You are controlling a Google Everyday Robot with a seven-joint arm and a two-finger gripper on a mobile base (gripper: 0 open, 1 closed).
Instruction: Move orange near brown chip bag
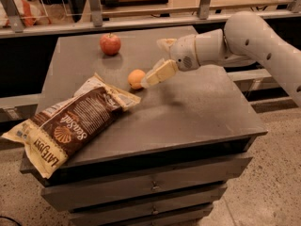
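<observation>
The orange (136, 78) rests on the grey table top (202, 102), just off the upper right corner of the brown chip bag (70, 124). The bag lies flat on the table's left front, its cream end hanging over the corner. My gripper (155, 62) hovers just right of the orange, pointing left. It is open; the lower cream finger (161, 72) ends close beside the orange, and the orange is not between the fingers.
A red apple (110, 44) sits at the back left of the table. The table is a drawer cabinet; a shelf rail (141, 22) runs behind it. My white arm (254, 41) reaches in from the right.
</observation>
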